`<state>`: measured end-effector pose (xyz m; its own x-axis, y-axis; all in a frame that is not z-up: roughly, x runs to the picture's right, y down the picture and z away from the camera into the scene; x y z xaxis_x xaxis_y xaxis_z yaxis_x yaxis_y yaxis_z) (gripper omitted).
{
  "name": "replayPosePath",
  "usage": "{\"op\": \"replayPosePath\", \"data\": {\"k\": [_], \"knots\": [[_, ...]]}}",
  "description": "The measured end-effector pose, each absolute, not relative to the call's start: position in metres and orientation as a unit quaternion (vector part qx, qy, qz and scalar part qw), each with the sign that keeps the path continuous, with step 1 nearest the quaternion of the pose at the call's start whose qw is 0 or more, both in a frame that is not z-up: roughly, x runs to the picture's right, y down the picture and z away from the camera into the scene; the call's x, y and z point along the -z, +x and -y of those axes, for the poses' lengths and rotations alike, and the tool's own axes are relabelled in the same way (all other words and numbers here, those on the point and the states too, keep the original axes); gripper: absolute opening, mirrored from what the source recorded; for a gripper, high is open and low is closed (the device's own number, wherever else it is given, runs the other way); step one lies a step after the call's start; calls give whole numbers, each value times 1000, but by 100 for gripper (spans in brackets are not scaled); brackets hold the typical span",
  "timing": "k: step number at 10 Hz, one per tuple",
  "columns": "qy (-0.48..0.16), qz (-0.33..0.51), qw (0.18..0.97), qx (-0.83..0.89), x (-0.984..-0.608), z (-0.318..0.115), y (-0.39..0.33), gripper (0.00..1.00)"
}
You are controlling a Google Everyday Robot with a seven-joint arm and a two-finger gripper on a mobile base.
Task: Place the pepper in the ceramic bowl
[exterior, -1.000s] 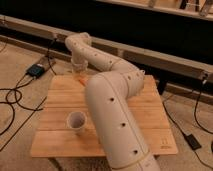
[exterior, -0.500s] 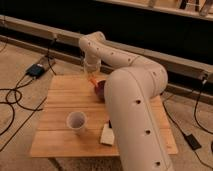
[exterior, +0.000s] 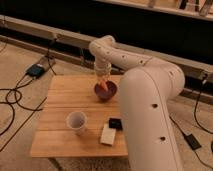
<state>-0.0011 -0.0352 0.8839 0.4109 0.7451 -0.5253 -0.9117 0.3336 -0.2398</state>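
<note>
Since the pepper [exterior: 103,86] is seen just beneath the gripper [exterior: 102,81] and over the bowl's [exterior: 108,96] mouth, only a short drop is judged needed, though the gripper's hold cannot be told.

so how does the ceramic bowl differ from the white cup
The ceramic bowl is dark maroon, wide and shallow; the white cup is narrower and taller. The bowl sits farther back on the table, the cup nearer the front. The gripper hangs over the bowl with the pepper just under it, not over the cup. Both stand upright.
</note>
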Motion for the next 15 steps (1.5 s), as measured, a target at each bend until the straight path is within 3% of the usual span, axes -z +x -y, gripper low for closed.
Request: {"op": "replayPosePath", "data": {"k": [2, 9, 10, 15], "knots": [[-247, -174, 800, -518, -887, 32, 5, 5], [-218, -196, 801, -522, -903, 31, 11, 74], [-216, -197, 802, -521, -904, 31, 11, 80], [-210, -196, 806, -517, -905, 30, 7, 80]]}}
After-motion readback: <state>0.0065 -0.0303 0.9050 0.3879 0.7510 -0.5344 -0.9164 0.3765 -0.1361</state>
